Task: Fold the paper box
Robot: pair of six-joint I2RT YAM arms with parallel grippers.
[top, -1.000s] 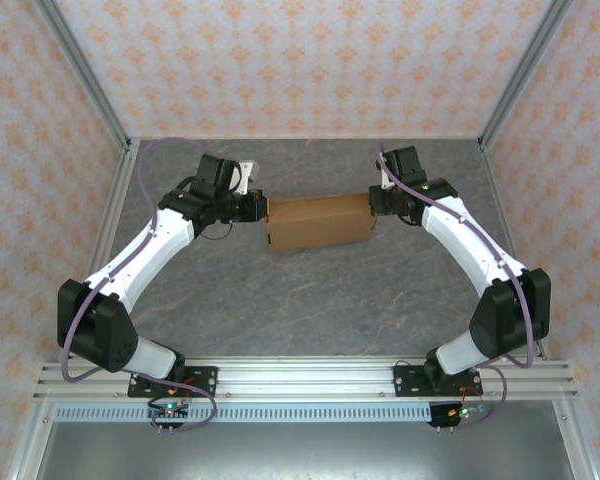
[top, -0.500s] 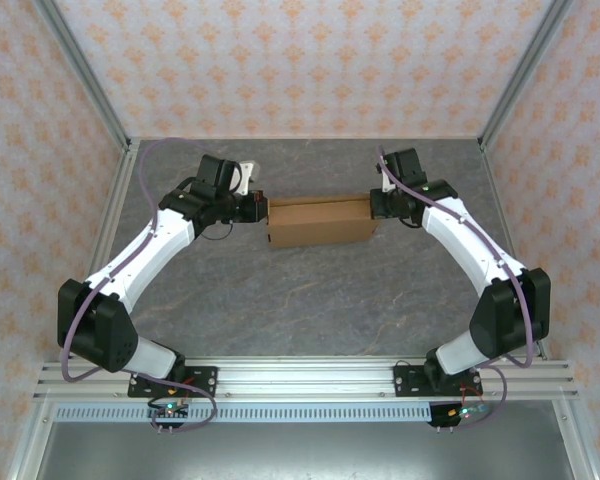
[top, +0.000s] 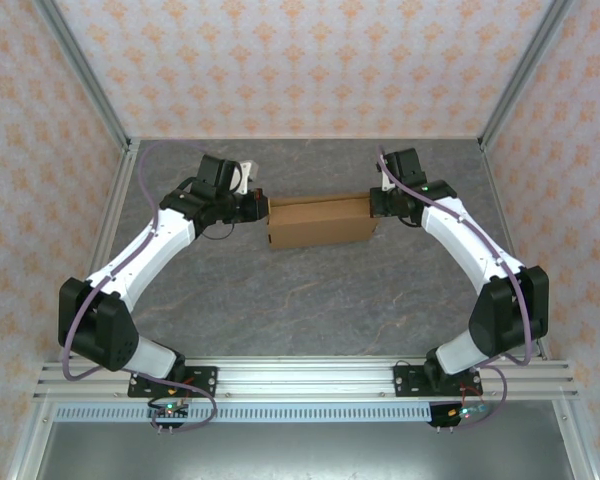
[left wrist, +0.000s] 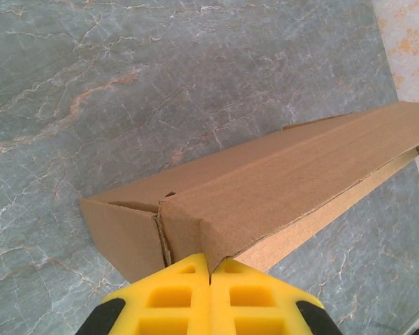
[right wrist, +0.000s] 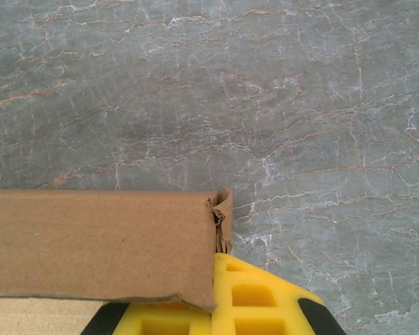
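The paper box (top: 318, 222) is a long, plain brown cardboard box lying across the middle of the table between my two arms. My left gripper (top: 261, 210) is shut, its yellow fingertips pressed against the folded corner at the box's left end (left wrist: 195, 230). In the left wrist view the gripper (left wrist: 210, 262) shows no gap between its pads. My right gripper (top: 373, 205) is shut at the box's right end. In the right wrist view the gripper (right wrist: 215, 259) sits below a crumpled end flap (right wrist: 224, 216), and the box's side panel (right wrist: 91, 237) covers its left finger.
The grey marbled tabletop (top: 310, 300) is bounded by patterned walls and metal corner posts (top: 80, 70). An aluminium rail (top: 300, 378) carrying both arm bases runs along the near edge.
The right gripper closed the last bit at the box's right end. The box shifted slightly and its near face looks a little narrower. The left gripper stayed shut in place.
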